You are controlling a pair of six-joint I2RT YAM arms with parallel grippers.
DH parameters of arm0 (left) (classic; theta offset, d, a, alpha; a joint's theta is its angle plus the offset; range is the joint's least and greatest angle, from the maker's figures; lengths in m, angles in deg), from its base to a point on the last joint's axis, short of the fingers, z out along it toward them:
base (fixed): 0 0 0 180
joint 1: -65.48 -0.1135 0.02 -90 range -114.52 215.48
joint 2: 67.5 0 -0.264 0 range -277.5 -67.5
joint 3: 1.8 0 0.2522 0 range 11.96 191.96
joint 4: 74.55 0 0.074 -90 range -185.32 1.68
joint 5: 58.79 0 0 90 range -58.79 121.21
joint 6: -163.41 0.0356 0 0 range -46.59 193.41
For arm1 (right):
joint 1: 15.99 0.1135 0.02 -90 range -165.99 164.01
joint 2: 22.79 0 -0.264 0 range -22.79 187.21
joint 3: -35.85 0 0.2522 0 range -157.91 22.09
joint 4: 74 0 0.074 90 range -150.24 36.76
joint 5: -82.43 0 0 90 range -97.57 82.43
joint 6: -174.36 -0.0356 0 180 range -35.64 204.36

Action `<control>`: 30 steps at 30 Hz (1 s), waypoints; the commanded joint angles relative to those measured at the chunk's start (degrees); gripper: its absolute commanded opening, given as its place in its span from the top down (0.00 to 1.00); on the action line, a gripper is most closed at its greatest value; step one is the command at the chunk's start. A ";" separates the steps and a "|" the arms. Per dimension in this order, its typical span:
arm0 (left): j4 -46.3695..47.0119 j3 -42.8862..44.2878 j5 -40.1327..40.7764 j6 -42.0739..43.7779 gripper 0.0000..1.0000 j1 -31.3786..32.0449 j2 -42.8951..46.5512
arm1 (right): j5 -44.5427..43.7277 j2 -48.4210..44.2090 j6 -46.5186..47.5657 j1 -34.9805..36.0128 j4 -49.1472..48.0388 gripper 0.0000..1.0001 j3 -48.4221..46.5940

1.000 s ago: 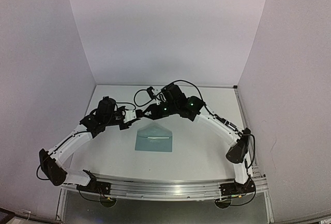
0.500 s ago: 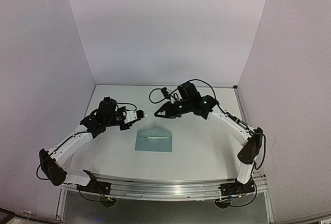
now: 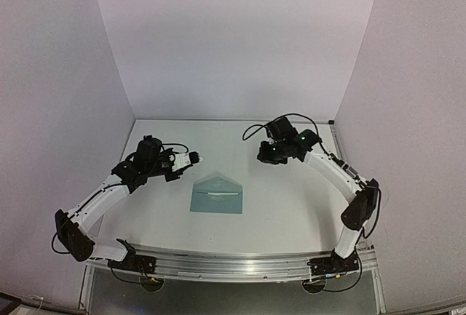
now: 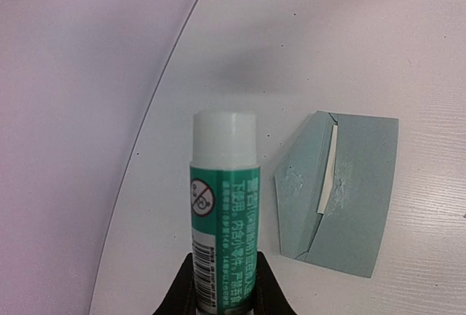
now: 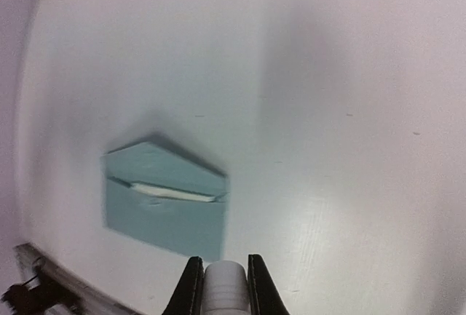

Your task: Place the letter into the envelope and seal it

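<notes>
Pale teal-blue rectangular paper envelope (image 3: 216,202) lies flat on the white desk (image 3: 291,206), near the middle and a little left of centre, with its long side running left to right. Its triangular flap (image 3: 216,181) is open, laid flat on the desk and pointing to the far side. The left wrist view shows wrinkled, patchy marks on the flap's inner face.

Cream-tan paper letter (image 4: 329,169) is inside the envelope. Only a thin pale strip shows along the mouth.

Green-and-white cylindrical glue stick (image 4: 224,213) is just far-left of the envelope and not touching it. The left jaws are clamped on its lower end, and its white tip points right.

The right jaws are far-right of the envelope and well apart from it. They are closed on a small white cylinder (image 5: 226,286), of which only the rounded end is visible. The right wrist view is blurred.

Plain white walls (image 3: 233,46) stand on the left, far and right sides.
</notes>
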 commanded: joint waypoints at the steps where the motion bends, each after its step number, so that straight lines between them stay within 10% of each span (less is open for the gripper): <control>1: 0.11 -0.02 0.41 -0.36 1.00 0.08 1.71 | -21.40 10.85 1.56 -0.53 11.02 1.00 4.35; 21: -0.04 -0.09 0.41 -1.06 1.00 0.08 2.24 | -8.11 24.41 1.29 -6.52 -4.91 0.99 7.38; 30: -0.03 -0.16 0.41 -0.82 1.00 0.08 2.48 | -7.38 23.36 1.11 -6.70 -4.87 0.62 7.74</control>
